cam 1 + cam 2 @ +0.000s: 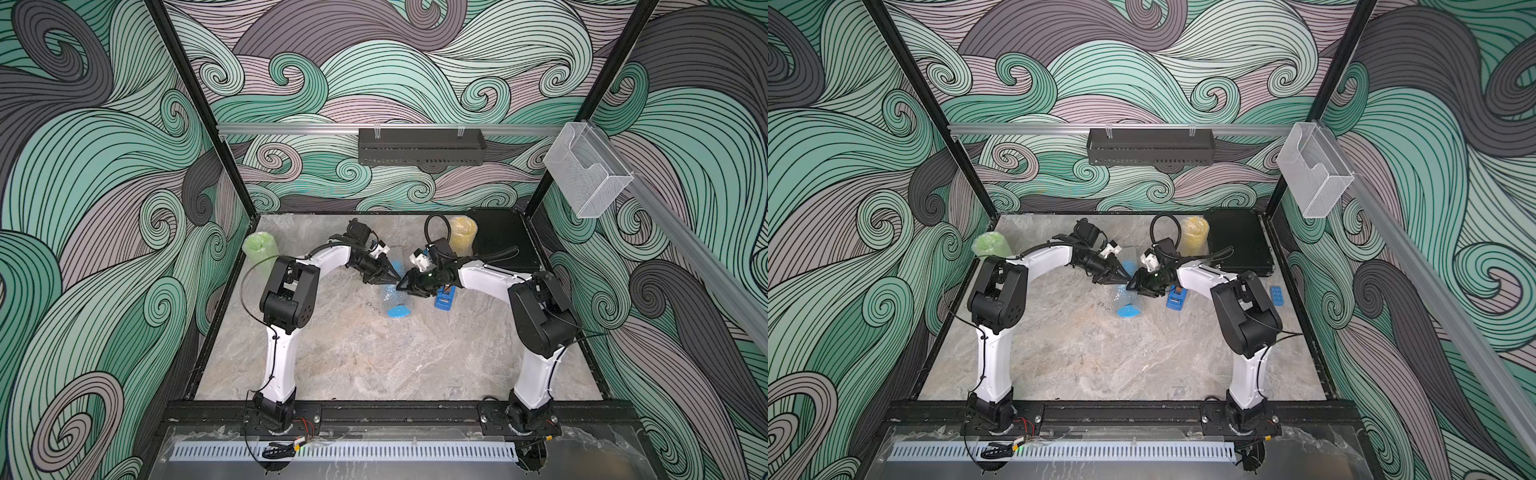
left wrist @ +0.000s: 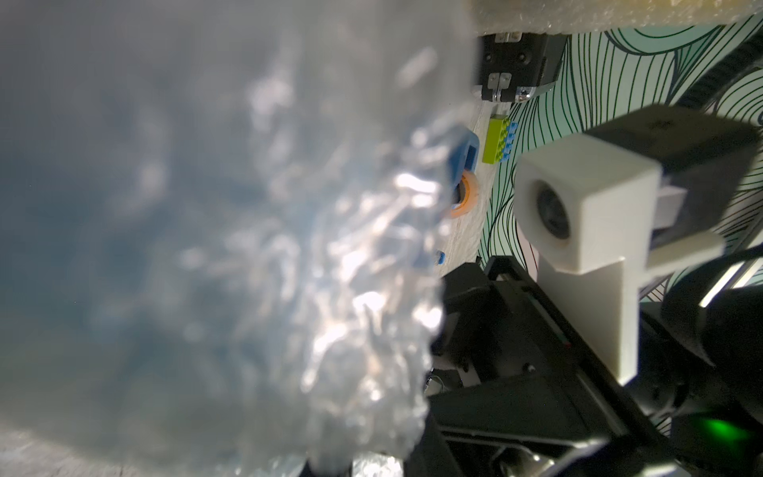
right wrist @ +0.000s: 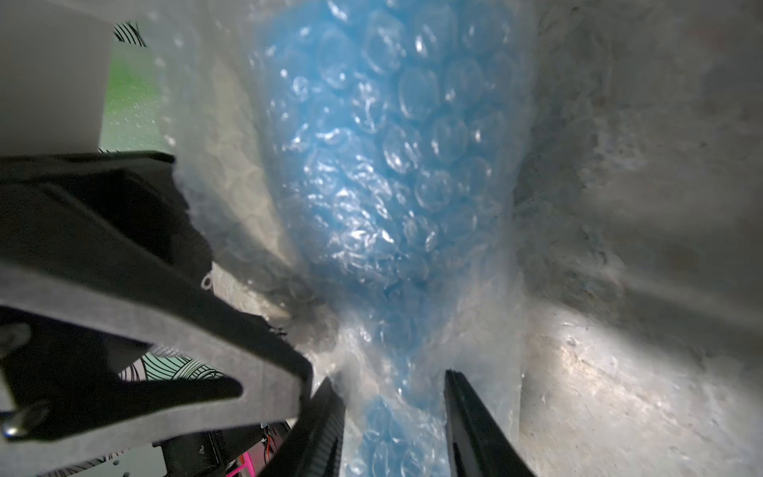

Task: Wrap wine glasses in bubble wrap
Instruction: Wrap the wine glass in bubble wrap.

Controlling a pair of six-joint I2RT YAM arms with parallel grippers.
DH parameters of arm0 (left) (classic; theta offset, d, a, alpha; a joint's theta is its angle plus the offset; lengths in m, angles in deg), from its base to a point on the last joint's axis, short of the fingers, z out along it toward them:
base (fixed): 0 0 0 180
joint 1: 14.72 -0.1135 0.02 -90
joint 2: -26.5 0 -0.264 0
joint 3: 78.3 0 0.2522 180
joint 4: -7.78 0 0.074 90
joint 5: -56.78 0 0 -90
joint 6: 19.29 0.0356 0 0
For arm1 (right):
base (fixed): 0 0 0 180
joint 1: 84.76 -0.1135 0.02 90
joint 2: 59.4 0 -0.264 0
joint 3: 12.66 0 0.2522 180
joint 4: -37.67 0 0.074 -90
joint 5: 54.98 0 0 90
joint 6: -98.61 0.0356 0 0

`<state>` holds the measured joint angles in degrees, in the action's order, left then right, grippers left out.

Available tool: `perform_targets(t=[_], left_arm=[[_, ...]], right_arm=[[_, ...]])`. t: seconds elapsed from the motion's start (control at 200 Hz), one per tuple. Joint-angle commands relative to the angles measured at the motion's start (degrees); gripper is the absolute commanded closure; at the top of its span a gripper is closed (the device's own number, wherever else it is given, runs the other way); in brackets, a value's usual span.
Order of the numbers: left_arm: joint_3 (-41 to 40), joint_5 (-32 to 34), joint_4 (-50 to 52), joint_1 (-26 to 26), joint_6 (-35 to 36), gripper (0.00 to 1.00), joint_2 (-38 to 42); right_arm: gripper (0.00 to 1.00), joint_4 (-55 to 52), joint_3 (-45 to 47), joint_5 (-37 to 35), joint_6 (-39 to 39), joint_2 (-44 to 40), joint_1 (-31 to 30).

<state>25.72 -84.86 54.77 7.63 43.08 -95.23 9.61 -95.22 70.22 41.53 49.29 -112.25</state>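
Right wrist: blue goblet (image 3: 371, 165) within right end effector (image 3: 388, 378).

Robotics laboratory cell: a marble-look tabletop (image 1: 374, 353) is walled by wave-printed panels (image 1: 83, 208) on aluminium framing (image 1: 291, 128). The left arm (image 1: 282, 357) and right arm (image 1: 536, 374) are bolted at 6 o'clock. A black wire tray (image 1: 422, 146) hangs at 12 o'clock.

Wave-patterned booth
Teal-grey swirl walls (image 1: 374, 62) enclose a marbled table (image 1: 374, 365); a black shelf (image 1: 422, 146) hangs on the back rail (image 1: 291, 129).
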Motion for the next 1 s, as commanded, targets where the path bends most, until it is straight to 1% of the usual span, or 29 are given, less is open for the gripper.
perform_targets(t=[0.0, 0.135, 0.22, 0.35, 0.455, 0.58, 0.691, 0.906, 0.996], left_arm=[[1.36, 2.98, 0.87, 0.53, -0.05, 0.77, -1.58], [1.32, 3.03, 0.78, 0.53, -0.15, 0.77, -1.40], [1.24, 2.93, 0.78, 0.70, -0.22, 0.76, -1.10], [0.98, 2.64, 0.48, 0.93, -0.58, 0.74, -0.47], [0.70, 1.45, -0.22, 1.23, -0.88, 0.69, 0.86], [-0.30, 0.15, -1.52, 1.47, -1.74, 0.58, 4.40], [-2.37, -0.13, -2.52, 1.56, -2.20, 0.48, 9.34], [-11.79, 3.49, -3.34, 1.07, 2.82, 0.28, 21.88], [-17.49, 6.04, -6.11, 0.23, 3.04, 0.22, 26.55]], right_arm=[[0.67, -0.20, -1.41, 1.01, -0.45, 0.63, -0.37], [0.86, 0.48, -1.42, 2.04, 0.04, 1.18, -0.43], [0.93, 0.68, -1.30, 2.15, 0.25, 1.27, -0.38], [1.00, 0.95, -1.08, 2.39, 0.47, 1.49, -0.43], [1.00, 1.14, -0.61, 2.65, 0.83, 1.53, -0.40], [1.00, 1.67, 0.52, 2.88, 1.21, 0.71, -0.46], [1.00, 3.16, 2.61, 2.98, 2.63, -0.59, -0.53], [1.00, 5.33, 6.79, 2.78, 3.72, -3.16, -1.29], [1.00, 5.81, 8.65, 2.77, 4.14, -4.58, -2.08]])
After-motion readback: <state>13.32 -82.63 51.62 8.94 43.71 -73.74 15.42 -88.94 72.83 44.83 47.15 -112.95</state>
